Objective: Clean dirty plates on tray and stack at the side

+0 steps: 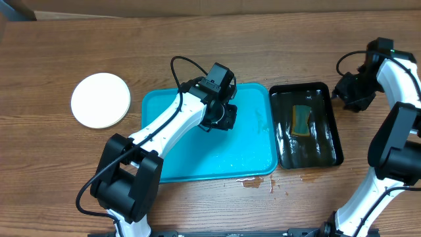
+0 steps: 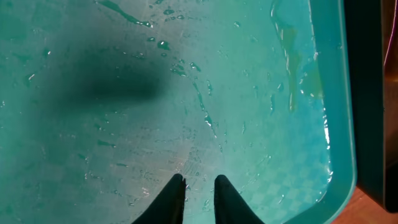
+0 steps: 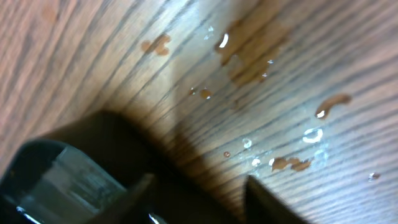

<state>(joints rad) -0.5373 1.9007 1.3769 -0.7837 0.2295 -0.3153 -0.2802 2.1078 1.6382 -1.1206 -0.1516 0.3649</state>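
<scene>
The turquoise tray (image 1: 197,158) lies mid-table, wet and with no plate on it. White plates (image 1: 100,99) sit on the table left of the tray; from above I see one round disc and cannot tell how many are stacked. No yellow-green rim shows. My left gripper (image 1: 223,118) hovers over the tray's upper middle. In the left wrist view its fingers (image 2: 199,180) are nearly together with nothing between them, above the wet tray floor (image 2: 249,93). My right gripper (image 1: 352,92) is off the black tray's far right corner, its fingers (image 3: 196,180) apart and empty.
A narrow black tray (image 1: 327,125) right of the turquoise one holds a green-yellow sponge (image 1: 302,120); its corner shows in the right wrist view (image 3: 93,143). Brownish droplets (image 1: 253,182) lie on the wood by the tray's front right corner, and more (image 3: 249,56) under the right gripper.
</scene>
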